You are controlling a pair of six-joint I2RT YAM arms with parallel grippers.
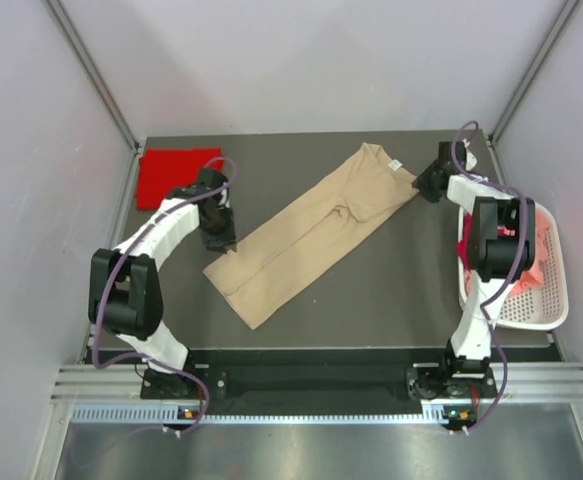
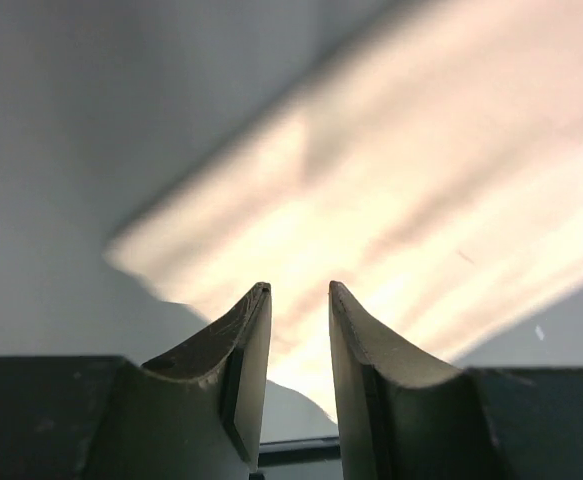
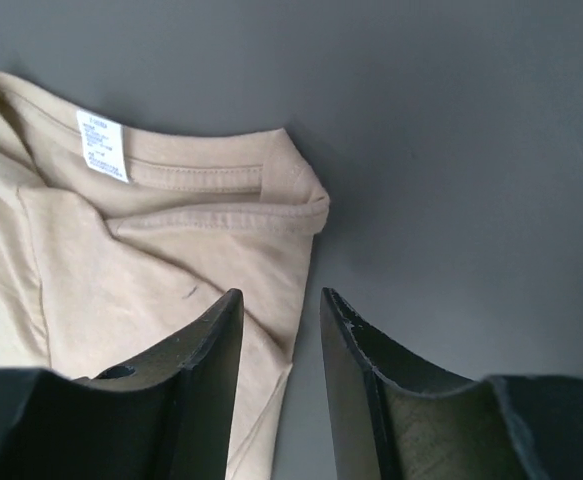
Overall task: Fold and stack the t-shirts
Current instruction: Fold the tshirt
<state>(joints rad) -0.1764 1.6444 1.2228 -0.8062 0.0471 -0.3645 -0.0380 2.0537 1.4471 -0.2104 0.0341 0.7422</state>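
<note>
A tan t-shirt [image 1: 311, 235], folded into a long strip, lies diagonally across the dark table. Its collar end with a white label [image 3: 103, 146] points to the back right. My left gripper [image 1: 221, 240] hovers at the strip's near-left end. In the left wrist view it [image 2: 299, 290] is open, with the blurred tan cloth [image 2: 421, 180] beyond and nothing between the fingers. My right gripper [image 1: 423, 185] stands just off the collar end. It [image 3: 276, 295] is open over the shirt's edge [image 3: 171, 250] and holds nothing. A red t-shirt [image 1: 171, 172] lies folded at the back left.
A white slotted basket [image 1: 531, 310] sits at the table's right edge, behind the right arm, with red and pink cloth [image 1: 536, 250] inside. Pale walls close in the back and both sides. A metal rail runs along the near edge.
</note>
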